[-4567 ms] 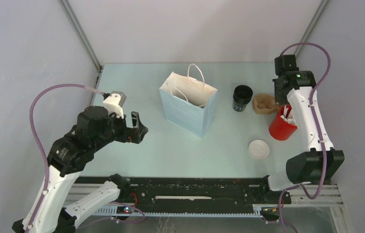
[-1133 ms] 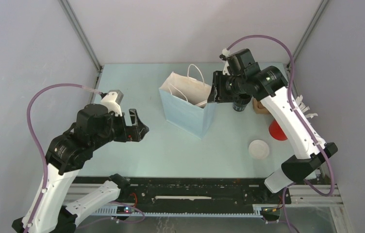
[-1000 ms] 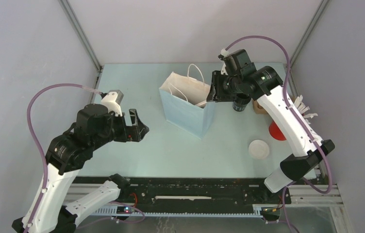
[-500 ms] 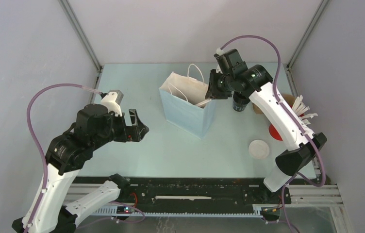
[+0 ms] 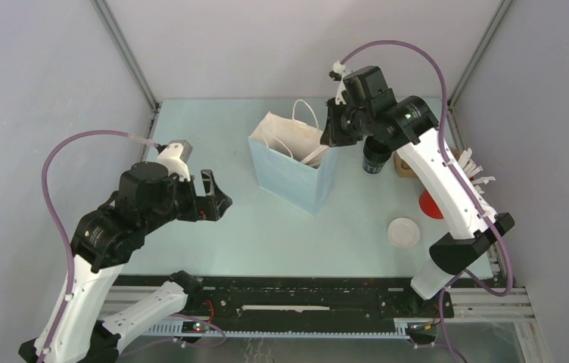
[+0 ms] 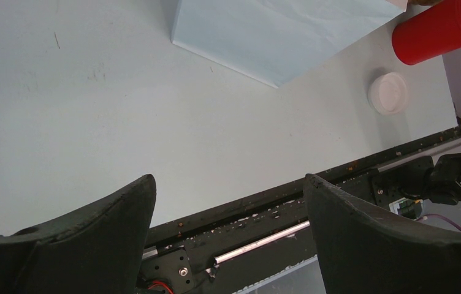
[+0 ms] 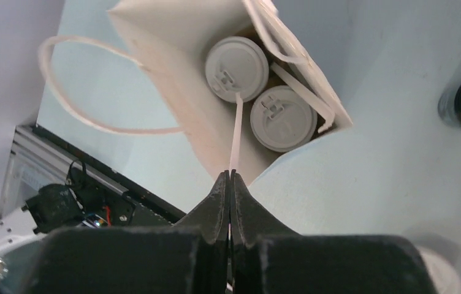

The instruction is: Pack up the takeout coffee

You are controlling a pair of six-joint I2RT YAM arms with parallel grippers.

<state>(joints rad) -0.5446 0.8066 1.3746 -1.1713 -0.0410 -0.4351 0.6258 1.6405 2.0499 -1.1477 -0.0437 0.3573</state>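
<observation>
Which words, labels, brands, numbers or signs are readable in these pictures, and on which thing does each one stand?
No text can be read anywhere.
The paper bag: plain, no print visible.
The two cup lids inside the bag: raised marks, too small to read.
The black cup, red cup and loose lid: no readable print.
The white stick in the right pincer: plain.

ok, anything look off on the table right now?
Only the black cup: no lid on it, right of the bag, while a white lid lies loose nearer the front edge. Nothing spilled; bag upright, two lidded cups inside, right gripper holding a white stick at its mouth.
</observation>
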